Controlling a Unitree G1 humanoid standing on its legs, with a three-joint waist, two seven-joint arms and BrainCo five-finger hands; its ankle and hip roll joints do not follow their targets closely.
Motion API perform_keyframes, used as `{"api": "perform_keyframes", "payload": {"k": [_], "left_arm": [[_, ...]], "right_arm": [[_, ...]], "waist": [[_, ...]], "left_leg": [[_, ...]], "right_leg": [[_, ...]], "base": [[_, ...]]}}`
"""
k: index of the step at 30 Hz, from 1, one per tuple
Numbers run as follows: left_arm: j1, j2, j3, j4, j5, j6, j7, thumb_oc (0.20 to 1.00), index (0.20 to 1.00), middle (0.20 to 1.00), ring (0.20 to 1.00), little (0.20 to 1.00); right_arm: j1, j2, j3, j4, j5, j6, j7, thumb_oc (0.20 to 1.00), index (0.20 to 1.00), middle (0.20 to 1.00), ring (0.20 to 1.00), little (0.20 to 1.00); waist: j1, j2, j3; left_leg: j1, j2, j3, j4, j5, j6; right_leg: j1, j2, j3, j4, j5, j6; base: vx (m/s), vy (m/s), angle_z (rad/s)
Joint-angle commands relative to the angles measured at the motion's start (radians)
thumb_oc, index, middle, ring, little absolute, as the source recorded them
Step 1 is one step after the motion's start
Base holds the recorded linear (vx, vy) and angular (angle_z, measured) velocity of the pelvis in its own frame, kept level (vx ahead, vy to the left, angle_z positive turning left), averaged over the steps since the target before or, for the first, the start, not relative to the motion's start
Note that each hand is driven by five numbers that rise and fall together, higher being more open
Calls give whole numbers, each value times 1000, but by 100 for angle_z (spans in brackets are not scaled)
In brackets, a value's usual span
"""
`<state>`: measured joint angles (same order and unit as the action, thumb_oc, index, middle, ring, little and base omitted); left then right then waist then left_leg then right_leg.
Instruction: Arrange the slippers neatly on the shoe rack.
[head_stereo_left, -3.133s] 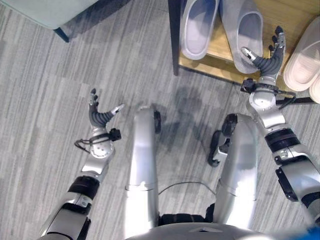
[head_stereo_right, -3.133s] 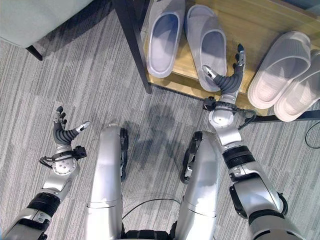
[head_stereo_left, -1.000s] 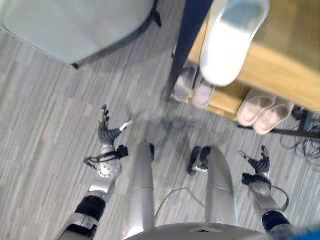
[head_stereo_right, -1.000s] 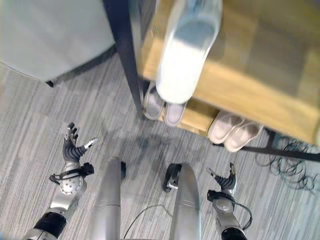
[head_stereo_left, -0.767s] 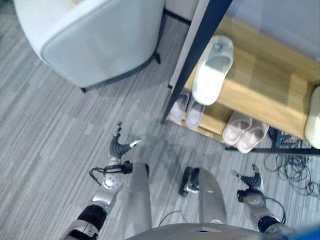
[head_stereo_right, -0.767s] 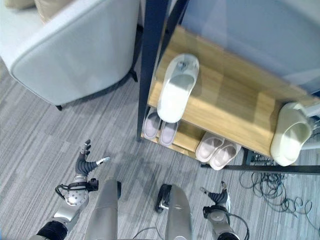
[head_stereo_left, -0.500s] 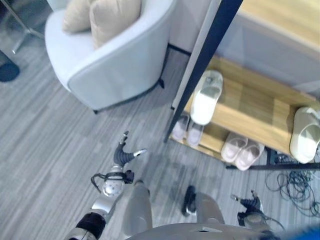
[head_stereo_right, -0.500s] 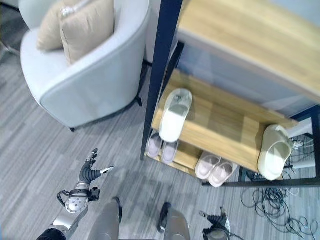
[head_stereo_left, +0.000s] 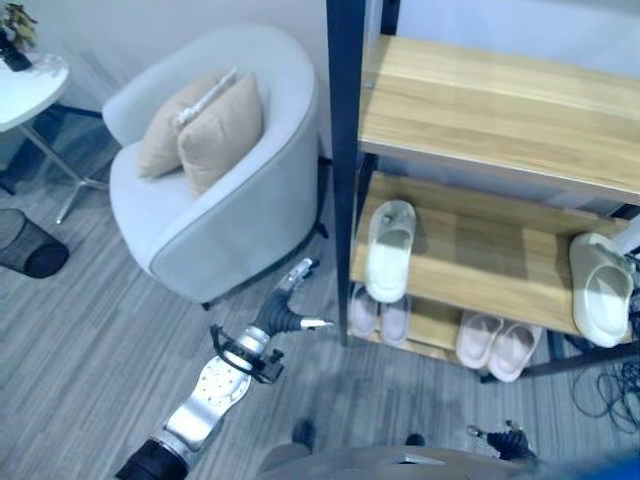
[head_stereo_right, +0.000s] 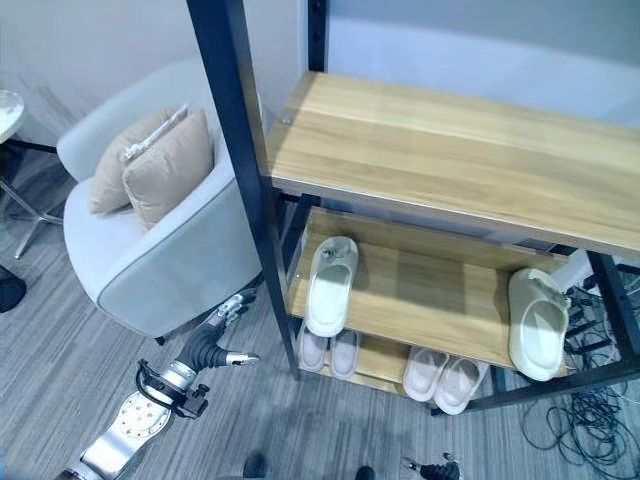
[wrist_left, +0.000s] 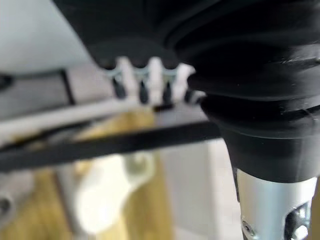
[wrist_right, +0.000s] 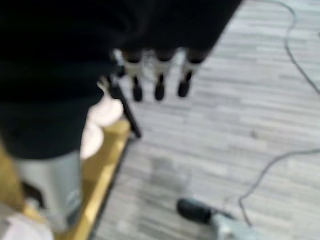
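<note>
At the far left a small round white side table (head_stereo_left: 25, 85) stands on thin legs, with a dark mesh bin (head_stereo_left: 25, 245) on the grey striped floor (head_stereo_left: 80, 340) near it. Next comes a pale grey armchair (head_stereo_left: 235, 215) holding two beige cushions (head_stereo_left: 205, 125). The left hand (head_stereo_left: 285, 310) hangs over the floor between chair and rack, fingers spread apart and empty. The shoe rack (head_stereo_right: 235, 150) has dark posts and wooden shelves; its top shelf (head_stereo_right: 450, 155) is bare. On the middle shelf one white slipper (head_stereo_right: 330, 285) lies near the left post, and a cream slipper (head_stereo_right: 537, 322) sits well apart at the right end. On the bottom shelf a grey pair (head_stereo_right: 330, 352) lies side by side, with a pinkish pair (head_stereo_right: 445, 380) to its right. The right hand (wrist_right: 157, 75) hangs low over the floor, fingers straight, holding nothing.
</note>
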<state>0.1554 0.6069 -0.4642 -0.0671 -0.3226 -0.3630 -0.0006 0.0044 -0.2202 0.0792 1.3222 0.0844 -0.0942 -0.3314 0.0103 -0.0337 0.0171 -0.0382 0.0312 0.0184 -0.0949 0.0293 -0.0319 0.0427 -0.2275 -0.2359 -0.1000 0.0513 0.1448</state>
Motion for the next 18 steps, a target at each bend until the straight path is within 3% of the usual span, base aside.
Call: {"api": "perform_keyframes", "payload": {"k": [1,4,7,9,11,12,14,16,18], "left_arm": [[-46,-43,43,-70,-120,-2,-87,1000,1000,1000,1000,1000],[-37,-42,25,-114,-172,21,-146,1000,1000,1000,1000,1000],[-40,-39,22,-107,-211,25,-156,1000,1000,1000,1000,1000],[-41,-34,26,-84,-239,34,-152,1000,1000,1000,1000,1000],[-43,-20,19,-50,-231,42,-143,1000,1000,1000,1000,1000],[-38,-12,8,-32,-202,47,-142,1000,1000,1000,1000,1000],[-62,-28,-15,-18,-177,58,-128,1000,1000,1000,1000,1000],[-79,-28,-28,-20,-158,64,-133,1000,1000,1000,1000,1000],[-108,-45,-54,-50,-150,77,-142,1000,1000,1000,1000,1000]], "right_arm": [[-1,-28,-3,37,2,13,14,1000,1000,1000,1000,1000],[6,-32,2,39,-6,27,38,1000,1000,1000,1000,1000],[-12,-28,3,27,22,26,46,1000,1000,1000,1000,1000],[-23,-13,14,11,30,22,48,1000,1000,1000,1000,1000],[-22,9,19,1,26,20,55,1000,1000,1000,1000,1000],[-17,18,29,-3,23,18,55,1000,1000,1000,1000,1000],[-18,26,47,-8,20,15,45,1000,1000,1000,1000,1000],[-22,29,60,-9,12,18,42,1000,1000,1000,1000,1000],[-34,19,108,-7,-32,25,33,1000,1000,1000,1000,1000]], "waist": [[4,21,-12],[-4,24,-5],[-2,35,19],[13,44,36],[41,37,32],[61,22,24],[62,17,34],[63,18,36],[53,23,44]], "left_leg": [[61,28,-17,8,-42,-39],[72,16,3,8,-61,-34],[50,28,32,8,-37,-27],[25,49,63,9,-14,-25],[-34,66,86,25,19,-27],[-66,71,86,40,28,-34],[-96,92,66,48,63,-52],[-110,109,66,46,88,-69],[-117,158,39,20,144,-101]], "right_leg": [[-15,32,11,79,-36,49],[-2,32,22,28,-8,55],[-59,33,77,59,45,75],[-80,31,67,102,23,72],[-58,-4,50,212,2,67],[2,-18,65,196,-12,77],[18,24,102,171,-125,53],[20,43,95,152,-143,41],[34,108,80,111,-166,11]], "base": [[34,21,-18],[-33,16,-29],[-208,-74,-31],[-347,-181,-73],[-387,-330,-81],[-292,-339,-17],[-224,-311,8],[-158,-264,32],[-250,-395,12]]}}
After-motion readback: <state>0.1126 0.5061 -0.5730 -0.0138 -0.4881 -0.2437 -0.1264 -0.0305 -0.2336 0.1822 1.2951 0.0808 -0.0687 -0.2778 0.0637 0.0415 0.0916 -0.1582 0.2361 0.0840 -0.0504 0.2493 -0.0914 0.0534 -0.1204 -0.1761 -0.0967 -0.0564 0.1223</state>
